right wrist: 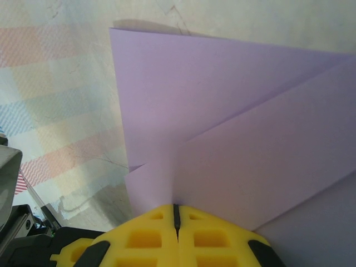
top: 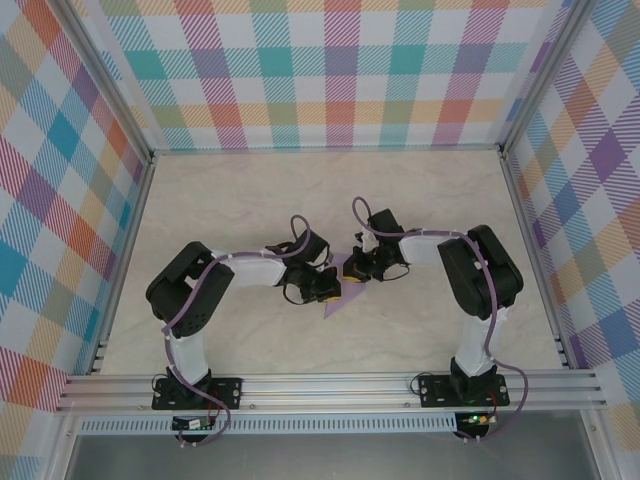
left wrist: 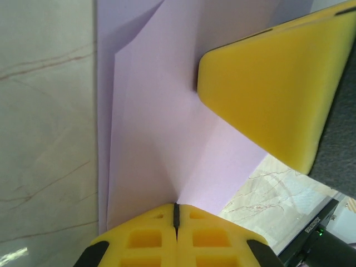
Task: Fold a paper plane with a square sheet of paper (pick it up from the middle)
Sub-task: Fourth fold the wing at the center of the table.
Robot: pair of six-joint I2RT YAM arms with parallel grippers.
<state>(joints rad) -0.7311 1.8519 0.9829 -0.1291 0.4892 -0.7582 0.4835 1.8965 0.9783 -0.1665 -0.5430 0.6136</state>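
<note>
Paper plane (left wrist: 161,139): thin lavender, part-folded, creased; L gripper (left wrist: 176,214) & R gripper (right wrist: 176,214) both pinch it.

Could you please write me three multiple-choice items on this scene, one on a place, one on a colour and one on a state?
1. Where is the lavender paper?
A) against the far wall
B) on the table, between the left gripper and the right gripper
C) on the near rail

2. What colour are the left gripper's fingers?
A) red
B) green
C) yellow

3. What state is the paper in?
A) flat, unfolded
B) crumpled
C) partly folded, layers overlapping

Answers: 1 B, the top view shows it between the arm tips; 2 C, seen in the left wrist view; 3 C, the right wrist view shows overlapping flaps.
</note>
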